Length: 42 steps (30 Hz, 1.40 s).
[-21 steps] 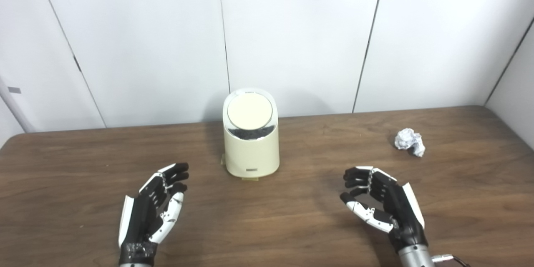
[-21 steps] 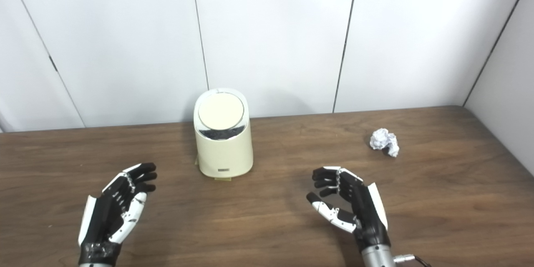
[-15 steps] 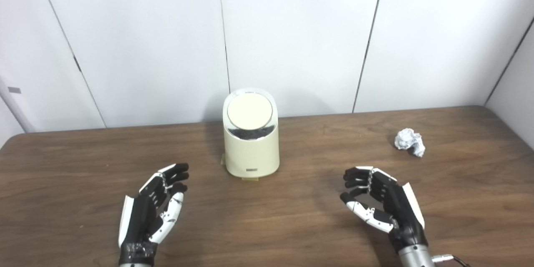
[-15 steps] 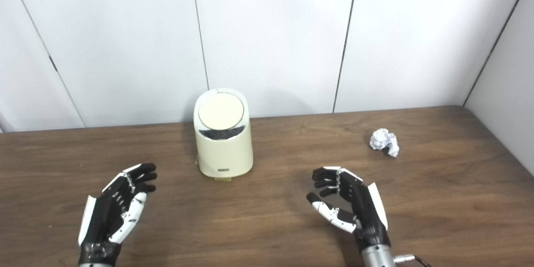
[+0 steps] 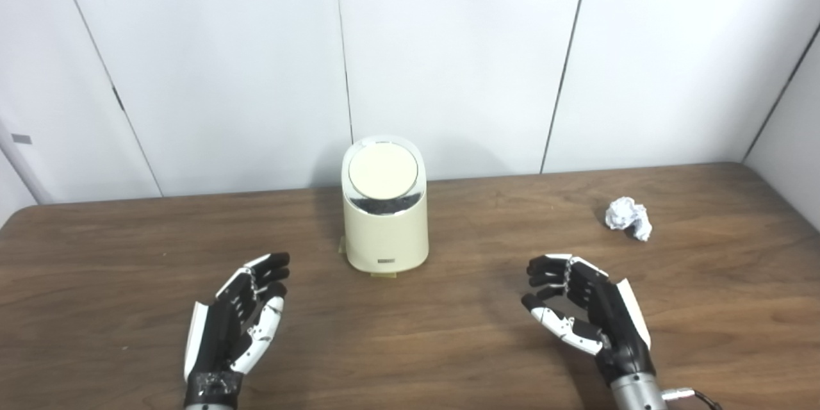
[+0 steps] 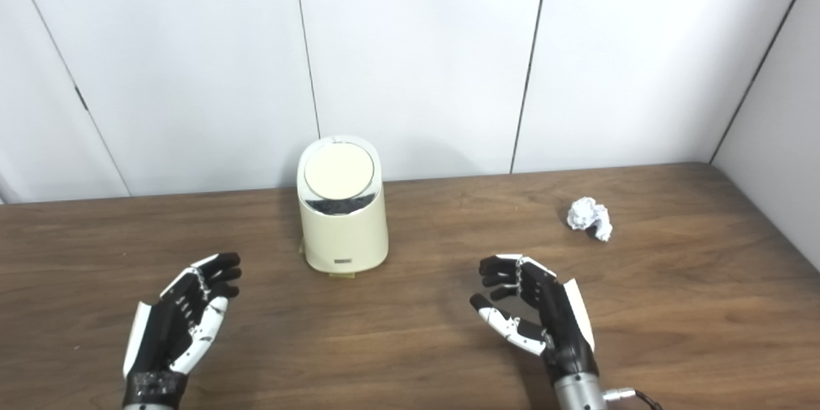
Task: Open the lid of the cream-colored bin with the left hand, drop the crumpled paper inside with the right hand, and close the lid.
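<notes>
**Both hands empty, bin shut, paper lying apart**

The bin (image 5: pixel 385 218) stands upright on the tabletop (image 5: pixel 448 346), toward its far edge near the white wall (image 5: pixel 448 45), roughly midway between the two arms. Its round lid (image 5: pixel 383 170) sits closed, tilted to face the cameras, with a dark shiny band just below it. A small label shows low on the bin's front.

The paper (image 5: pixel 628 218) is a crumpled white ball lying on the tabletop to the right of the bin, well apart from it and beyond the right hand.

The left hand (image 5: pixel 236 322) is at the near left, palm turned inward, fingers together and half curled, holding nothing. It is nearer the cameras than the bin and clear of it.

The right hand (image 5: pixel 586 314) is at the near right, palm turned inward, fingers loosely curled with a gap to the thumb, also holding nothing. It is short of the paper and not touching it.
</notes>
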### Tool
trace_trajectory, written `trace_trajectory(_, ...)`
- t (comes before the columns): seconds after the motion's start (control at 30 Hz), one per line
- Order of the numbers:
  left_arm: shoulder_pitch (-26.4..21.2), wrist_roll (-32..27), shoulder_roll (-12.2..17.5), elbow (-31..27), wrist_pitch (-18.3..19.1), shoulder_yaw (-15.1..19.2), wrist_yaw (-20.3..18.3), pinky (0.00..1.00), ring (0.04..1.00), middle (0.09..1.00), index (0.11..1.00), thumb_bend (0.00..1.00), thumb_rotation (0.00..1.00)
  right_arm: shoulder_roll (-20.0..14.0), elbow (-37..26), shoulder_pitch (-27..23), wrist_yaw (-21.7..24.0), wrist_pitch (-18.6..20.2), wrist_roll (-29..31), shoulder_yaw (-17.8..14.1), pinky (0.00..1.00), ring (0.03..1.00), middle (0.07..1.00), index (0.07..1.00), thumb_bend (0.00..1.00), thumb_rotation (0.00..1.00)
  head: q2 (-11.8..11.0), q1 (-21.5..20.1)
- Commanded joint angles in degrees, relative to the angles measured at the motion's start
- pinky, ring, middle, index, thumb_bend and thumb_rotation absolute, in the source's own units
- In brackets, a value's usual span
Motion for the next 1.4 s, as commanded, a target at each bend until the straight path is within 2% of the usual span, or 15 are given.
trace_trajectory(0.0, -3.8, 3.5, 0.4, -1.9, 3.0, -0.4, 0.7, 0.72, 0.813, 0.822, 0.838, 0.64, 0.41, 0.0, 2.0, 0.0, -0.5, -1.6, 0.0, 0.1, 0.52, 0.614, 0.626, 0.599, 0.28, 0.05, 0.1, 0.0)
trace_trajectory(0.03, -4.9, 5.1, 0.5, -2.4, 5.0, -0.7, 0.7, 0.75, 0.830, 0.840, 0.864, 0.73, 0.42, 0.1, 1.9, 0.0, -0.4, -1.3, 0.2, 0.0, 0.53, 0.616, 0.628, 0.600, 0.28, 0.06, 0.1, 0.0)
trace_trajectory(0.07, -6.0, 6.7, 0.6, -3.0, 7.2, -1.1, 0.6, 0.76, 0.845, 0.855, 0.884, 0.78, 0.43, 0.2, 1.8, 0.1, -0.4, -1.1, 0.3, 0.0, 0.53, 0.618, 0.629, 0.601, 0.29, 0.07, 0.0, 0.1)
trace_trajectory(0.13, -8.2, 8.9, 0.6, -4.1, 11.5, -1.6, 0.2, 0.78, 0.867, 0.880, 0.920, 0.84, 0.46, 0.3, 1.8, 0.1, -0.5, -1.1, 0.3, 0.0, 0.53, 0.620, 0.630, 0.603, 0.28, 0.07, 0.1, 0.0)
trace_trajectory(0.27, -13.6, 10.5, 0.1, -4.9, 19.3, -2.0, -0.3, 0.80, 0.892, 0.910, 0.956, 0.86, 0.53, 0.5, 1.9, -0.1, -0.7, -0.9, 0.0, 0.0, 0.53, 0.619, 0.629, 0.602, 0.29, 0.06, 0.1, 0.1)
trace_trajectory(0.47, -21.9, 9.6, -0.5, -2.7, 30.5, -1.7, -1.6, 0.85, 0.927, 0.943, 0.991, 0.87, 0.56, 0.4, 3.2, -0.5, -1.0, -2.4, -0.2, 0.0, 0.53, 0.616, 0.626, 0.599, 0.28, 0.05, -0.1, 0.1)
trace_trajectory(0.57, -25.8, 9.3, -0.4, -0.4, 34.3, -1.8, -2.3, 0.85, 0.946, 0.975, 1.000, 0.90, 0.55, 0.2, 3.8, -0.8, -1.0, -2.7, -0.6, 0.1, 0.53, 0.616, 0.626, 0.599, 0.28, 0.06, -0.2, 0.3)
trace_trajectory(0.7, -30.1, 9.7, -1.2, 4.3, 35.1, -1.1, -3.3, 0.85, 0.964, 0.999, 1.000, 0.98, 0.49, 0.2, 4.6, -1.2, -1.0, -3.2, 0.0, 0.0, 0.52, 0.616, 0.626, 0.599, 0.28, 0.03, -0.3, 0.5)
trace_trajectory(0.8, -32.3, 10.6, -2.1, 7.2, 35.1, -0.3, -3.8, 0.83, 0.961, 1.000, 1.000, 1.00, 0.46, 0.4, 5.0, -1.4, -0.8, -3.1, 0.7, 0.0, 0.52, 0.609, 0.620, 0.595, 0.28, 0.03, -0.5, 0.5)
trace_trajectory(0.9, -34.1, 11.7, -2.7, 9.6, 35.1, 0.2, -3.9, 0.85, 0.980, 1.000, 1.000, 1.00, 0.42, 0.5, 5.5, -1.6, -1.2, -3.4, 0.2, 0.1, 0.52, 0.609, 0.620, 0.594, 0.28, 0.03, -0.7, 0.3)
trace_trajectory(1.1, -36.7, 13.5, -2.2, 13.1, 35.0, -1.9, -2.5, 0.82, 0.960, 1.000, 1.000, 1.00, 0.36, 0.4, 6.1, -1.9, -1.5, -3.8, -0.2, 0.3, 0.52, 0.607, 0.620, 0.593, 0.28, 0.04, -0.9, 0.2)
trace_trajectory(1.3, -38.7, 13.7, -2.1, 17.0, 34.2, -3.9, 0.2, 0.79, 0.937, 1.000, 1.000, 1.00, 0.35, 0.5, 5.9, -2.0, -1.8, -3.6, -0.7, 0.6, 0.52, 0.606, 0.618, 0.592, 0.28, 0.02, -1.1, 0.2)
trace_trajectory(1.37, -39.1, 14.1, -2.2, 17.3, 34.7, -4.5, 0.7, 0.82, 0.955, 1.000, 1.000, 1.00, 0.37, 0.5, 6.1, -2.0, -1.7, -3.6, -0.5, 0.6, 0.52, 0.604, 0.617, 0.594, 0.28, 0.01, -1.2, 0.2)
